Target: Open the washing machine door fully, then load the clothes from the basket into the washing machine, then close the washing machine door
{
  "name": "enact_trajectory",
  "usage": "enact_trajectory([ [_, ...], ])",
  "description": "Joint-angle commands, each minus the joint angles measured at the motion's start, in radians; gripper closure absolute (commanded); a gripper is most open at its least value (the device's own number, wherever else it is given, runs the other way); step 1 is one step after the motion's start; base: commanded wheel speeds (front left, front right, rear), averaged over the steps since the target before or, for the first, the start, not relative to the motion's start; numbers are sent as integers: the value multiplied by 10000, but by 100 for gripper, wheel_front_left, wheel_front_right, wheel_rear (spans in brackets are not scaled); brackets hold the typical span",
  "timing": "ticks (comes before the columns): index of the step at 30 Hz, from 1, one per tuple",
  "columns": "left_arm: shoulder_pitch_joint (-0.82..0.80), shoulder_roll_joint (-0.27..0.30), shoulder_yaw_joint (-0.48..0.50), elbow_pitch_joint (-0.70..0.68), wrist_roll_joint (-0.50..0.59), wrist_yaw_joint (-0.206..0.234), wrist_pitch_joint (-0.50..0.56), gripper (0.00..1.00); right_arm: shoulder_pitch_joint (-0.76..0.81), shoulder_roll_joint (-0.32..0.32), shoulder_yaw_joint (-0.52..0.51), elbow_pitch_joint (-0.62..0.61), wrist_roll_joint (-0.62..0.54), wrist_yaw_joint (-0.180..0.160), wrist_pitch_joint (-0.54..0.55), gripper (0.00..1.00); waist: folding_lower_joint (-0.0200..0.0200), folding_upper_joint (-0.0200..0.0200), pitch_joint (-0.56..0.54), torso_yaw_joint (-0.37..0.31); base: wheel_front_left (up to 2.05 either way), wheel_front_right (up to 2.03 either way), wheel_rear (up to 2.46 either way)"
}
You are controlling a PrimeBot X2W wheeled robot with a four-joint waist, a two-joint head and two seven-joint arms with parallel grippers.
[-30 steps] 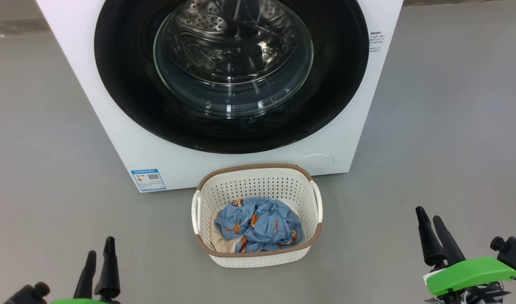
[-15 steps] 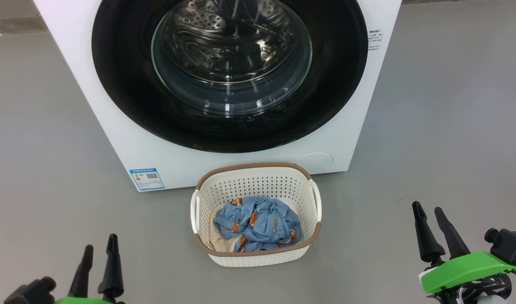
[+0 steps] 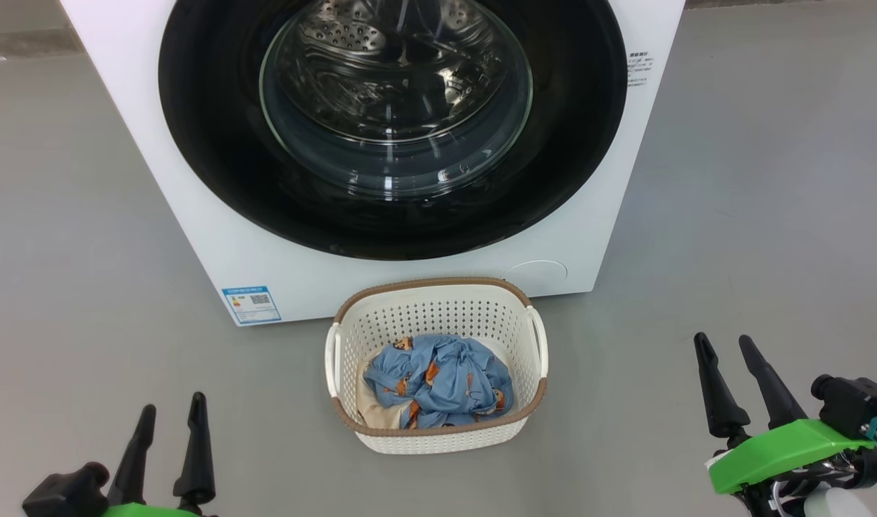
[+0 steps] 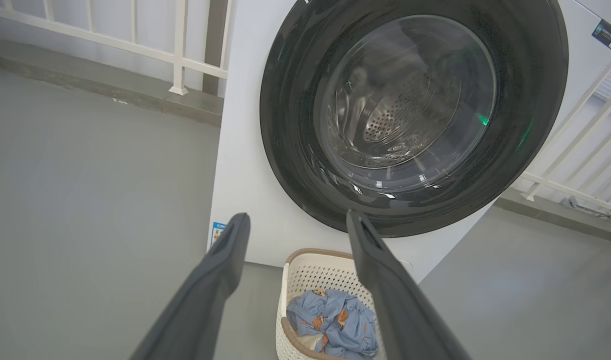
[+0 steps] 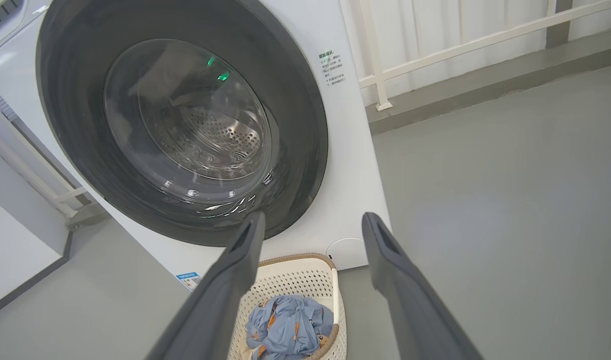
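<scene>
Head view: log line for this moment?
washing machine door shut | clothes in basket | left gripper open, empty | right gripper open, empty

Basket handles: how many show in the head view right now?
2. One handle is on the left side of the basket, the other on its right side; neither is hidden.

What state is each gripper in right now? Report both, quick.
Left gripper: open, holding nothing.
Right gripper: open, holding nothing.
</scene>
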State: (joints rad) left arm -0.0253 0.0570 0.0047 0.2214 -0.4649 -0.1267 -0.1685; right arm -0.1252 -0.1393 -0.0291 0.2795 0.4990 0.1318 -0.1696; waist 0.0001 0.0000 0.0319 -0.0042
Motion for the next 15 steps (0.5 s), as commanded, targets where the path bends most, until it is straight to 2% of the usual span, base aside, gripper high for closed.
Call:
enact_trajectory([
  [1, -310, 230, 229, -325, 317, -32, -134, 0, -434, -177, 218, -284, -298, -9, -135, 0, 0, 0, -1, -2, 0, 0, 0],
  [15, -288, 236, 307, -501, 2107, -24, -550, 0, -616, -282, 204, -216, -1988, -10, -545, 0, 0, 0, 77, -51, 0, 0, 0],
])
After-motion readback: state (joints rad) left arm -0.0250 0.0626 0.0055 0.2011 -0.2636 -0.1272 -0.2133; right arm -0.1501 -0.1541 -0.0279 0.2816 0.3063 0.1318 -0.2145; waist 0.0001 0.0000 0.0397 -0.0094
